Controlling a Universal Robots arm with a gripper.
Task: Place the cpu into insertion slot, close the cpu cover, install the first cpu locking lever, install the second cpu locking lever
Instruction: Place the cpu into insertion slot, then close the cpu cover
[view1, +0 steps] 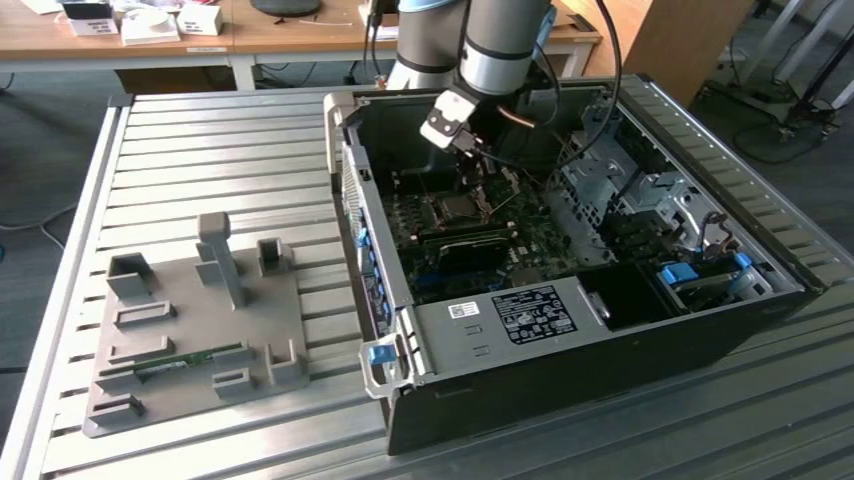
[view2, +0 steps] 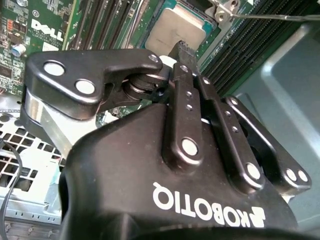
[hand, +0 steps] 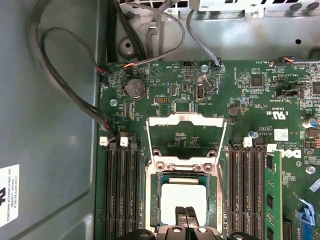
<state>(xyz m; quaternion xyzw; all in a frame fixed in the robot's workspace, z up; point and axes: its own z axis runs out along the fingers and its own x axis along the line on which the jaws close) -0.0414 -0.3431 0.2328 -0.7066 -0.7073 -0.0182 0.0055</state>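
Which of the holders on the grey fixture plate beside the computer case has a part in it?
The long low holder near the plate's camera-side edge: it holds a green circuit strip, while the taller holders behind show only grey.

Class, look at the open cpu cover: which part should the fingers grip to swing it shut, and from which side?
Probably the free-edge bar of the cpu cover, opposite the hinge. It is a thin frame, hinged open, so pinch across its thickness, coming from above, one finger through the window.
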